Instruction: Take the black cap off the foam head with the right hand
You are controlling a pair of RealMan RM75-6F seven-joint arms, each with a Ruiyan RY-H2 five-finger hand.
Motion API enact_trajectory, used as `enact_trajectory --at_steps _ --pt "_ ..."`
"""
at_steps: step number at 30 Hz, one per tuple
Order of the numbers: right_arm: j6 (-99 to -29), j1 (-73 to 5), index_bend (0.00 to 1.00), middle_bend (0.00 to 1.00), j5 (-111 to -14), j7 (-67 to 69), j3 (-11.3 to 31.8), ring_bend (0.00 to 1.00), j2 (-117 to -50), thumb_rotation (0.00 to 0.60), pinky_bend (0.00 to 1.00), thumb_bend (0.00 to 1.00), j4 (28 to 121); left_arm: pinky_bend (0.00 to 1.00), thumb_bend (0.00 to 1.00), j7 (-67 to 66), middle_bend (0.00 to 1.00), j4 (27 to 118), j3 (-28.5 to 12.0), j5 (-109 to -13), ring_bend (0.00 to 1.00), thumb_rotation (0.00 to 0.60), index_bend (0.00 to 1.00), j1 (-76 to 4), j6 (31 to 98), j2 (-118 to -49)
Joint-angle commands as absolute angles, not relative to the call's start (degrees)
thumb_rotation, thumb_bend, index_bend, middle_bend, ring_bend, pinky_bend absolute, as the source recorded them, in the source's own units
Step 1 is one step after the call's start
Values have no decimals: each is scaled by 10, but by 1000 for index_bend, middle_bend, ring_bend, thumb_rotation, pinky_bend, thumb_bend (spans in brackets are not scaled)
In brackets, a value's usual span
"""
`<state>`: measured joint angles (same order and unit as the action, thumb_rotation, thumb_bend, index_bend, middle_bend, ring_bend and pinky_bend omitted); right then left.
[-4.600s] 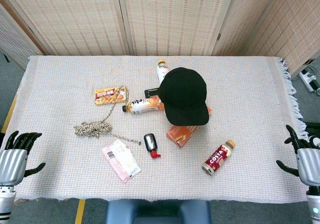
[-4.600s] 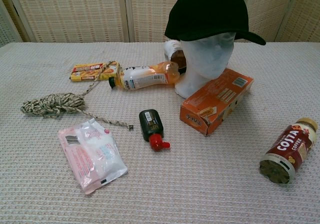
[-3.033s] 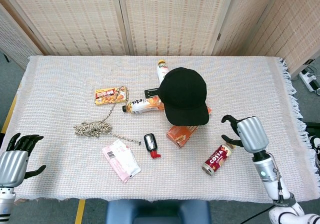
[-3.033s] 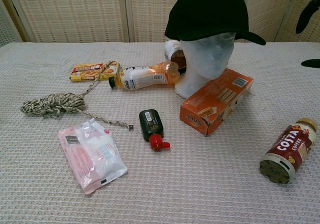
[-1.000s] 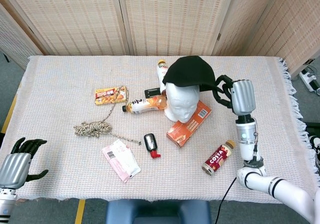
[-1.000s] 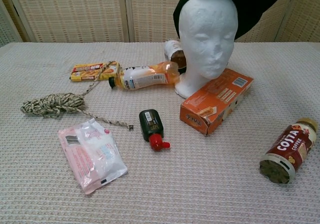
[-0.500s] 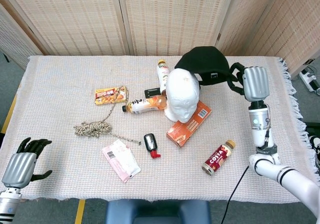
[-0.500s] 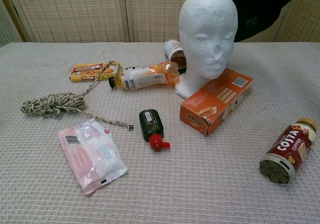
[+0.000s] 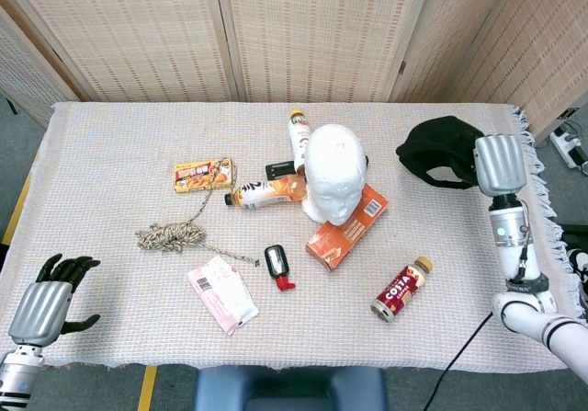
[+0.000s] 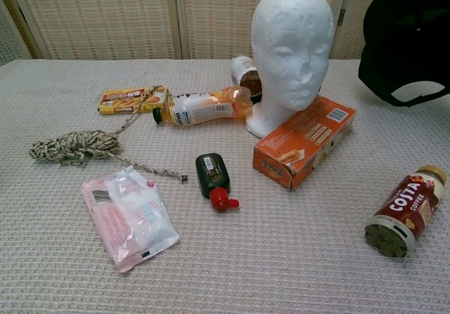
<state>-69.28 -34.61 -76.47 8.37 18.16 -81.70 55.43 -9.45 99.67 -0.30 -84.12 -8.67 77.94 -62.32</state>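
Observation:
The white foam head (image 9: 333, 170) (image 10: 290, 50) stands bare in the middle of the table, leaning on an orange box (image 9: 346, 228) (image 10: 304, 141). My right hand (image 9: 497, 164) holds the black cap (image 9: 438, 151) (image 10: 406, 40) in the air to the right of the head, well clear of it. In the chest view the cap hangs at the upper right with its back strap showing, and the hand itself is hidden. My left hand (image 9: 48, 304) hovers open over the front left corner of the table.
A Costa coffee bottle (image 9: 401, 290) (image 10: 403, 211) lies front right. An orange drink bottle (image 9: 264, 191), a snack pack (image 9: 203, 174), a coiled rope (image 9: 172, 236), a pink wipes pack (image 9: 222, 293) and a small black bottle with red cap (image 9: 277, 266) lie left of the head.
My right hand has lifted the cap off the foam head and carried it to the right. The head now stands bare. My left hand has barely moved.

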Motion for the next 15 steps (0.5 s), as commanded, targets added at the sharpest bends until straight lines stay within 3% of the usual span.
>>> enact_trajectory --at_steps 1,15 --pt "-697 -330 807 1000 -769 94 166 1000 -816 600 1000 849 554 122 66 -94 215 997 -2 -842 190 600 232 -87 779 -624" --pt "-673 -298 798 1000 -776 119 114 1000 -857 600 1000 848 526 122 67 -89 212 996 4 -846 189 600 232 -84 781 -622"
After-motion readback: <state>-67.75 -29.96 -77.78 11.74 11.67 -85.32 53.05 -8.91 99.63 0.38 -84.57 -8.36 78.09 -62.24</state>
